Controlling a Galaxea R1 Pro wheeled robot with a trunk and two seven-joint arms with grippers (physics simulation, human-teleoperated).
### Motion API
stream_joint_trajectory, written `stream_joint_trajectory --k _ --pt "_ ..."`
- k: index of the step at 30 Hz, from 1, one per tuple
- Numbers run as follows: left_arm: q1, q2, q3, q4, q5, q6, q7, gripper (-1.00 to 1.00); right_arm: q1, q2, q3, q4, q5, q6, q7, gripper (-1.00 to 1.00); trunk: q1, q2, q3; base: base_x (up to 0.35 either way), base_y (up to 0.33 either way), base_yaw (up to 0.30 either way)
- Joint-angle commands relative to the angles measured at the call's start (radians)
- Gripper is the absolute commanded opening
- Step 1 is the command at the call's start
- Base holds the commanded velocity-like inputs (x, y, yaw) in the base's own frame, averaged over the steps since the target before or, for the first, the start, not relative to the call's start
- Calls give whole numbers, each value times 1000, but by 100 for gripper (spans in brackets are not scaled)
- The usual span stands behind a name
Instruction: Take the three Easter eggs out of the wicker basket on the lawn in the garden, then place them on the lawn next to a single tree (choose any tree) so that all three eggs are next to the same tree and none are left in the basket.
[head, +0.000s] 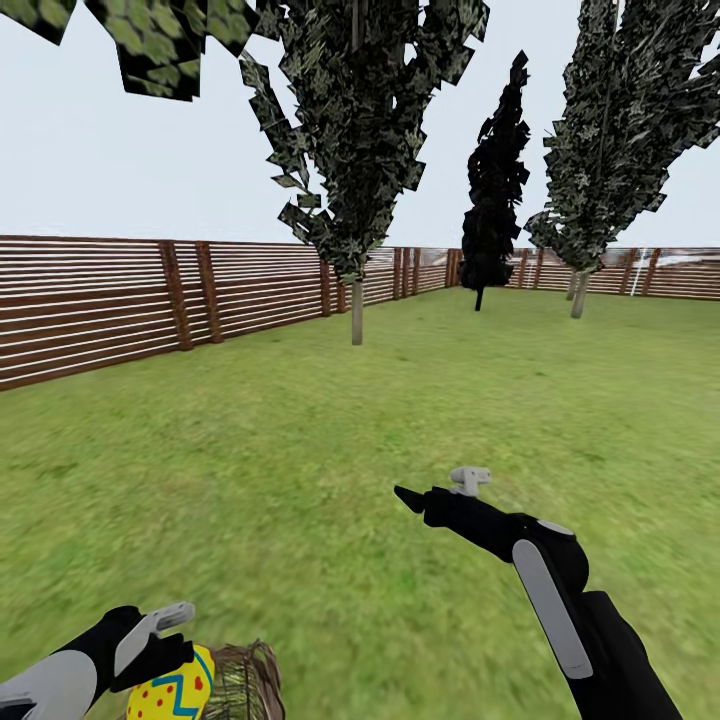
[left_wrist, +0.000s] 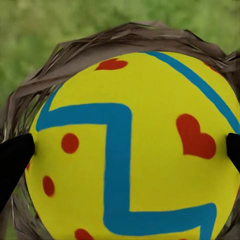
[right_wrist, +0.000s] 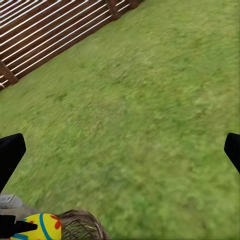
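My left gripper (head: 172, 642) is shut on a yellow Easter egg (head: 172, 690) with red hearts and a blue zigzag, at the bottom left of the head view. In the left wrist view the egg (left_wrist: 130, 150) sits between both black fingertips (left_wrist: 15, 155), with the wicker basket's rim (left_wrist: 125, 35) behind it. The brown woven basket (head: 248, 680) stands on the lawn (head: 300, 450) right beside the egg. My right gripper (head: 437, 487) hovers open over bare grass, and its wrist view catches the egg (right_wrist: 42, 226) and the basket (right_wrist: 82, 227). Any other eggs are hidden.
A brown slatted fence (head: 100, 300) rings the garden. A thin-trunked tree (head: 357, 310) stands ahead, a black conifer (head: 490, 200) behind it and another thin tree (head: 580, 290) at the right. Blocky green leaves (head: 150, 40) hang at the top left, their trunk out of view.
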Motion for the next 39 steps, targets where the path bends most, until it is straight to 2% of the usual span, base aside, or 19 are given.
stream_joint_trajectory --k 1,39 --pt "0 0 7 -2 0 6 -1 -100 -1 0 0 -1 3 4 3 100 -4 7 2 0 0 0" --pt "17 -2 7 -2 0 3 0 -100 -1 -2 1 -1 3 4 3 100 -150 273 121 0 0 0"
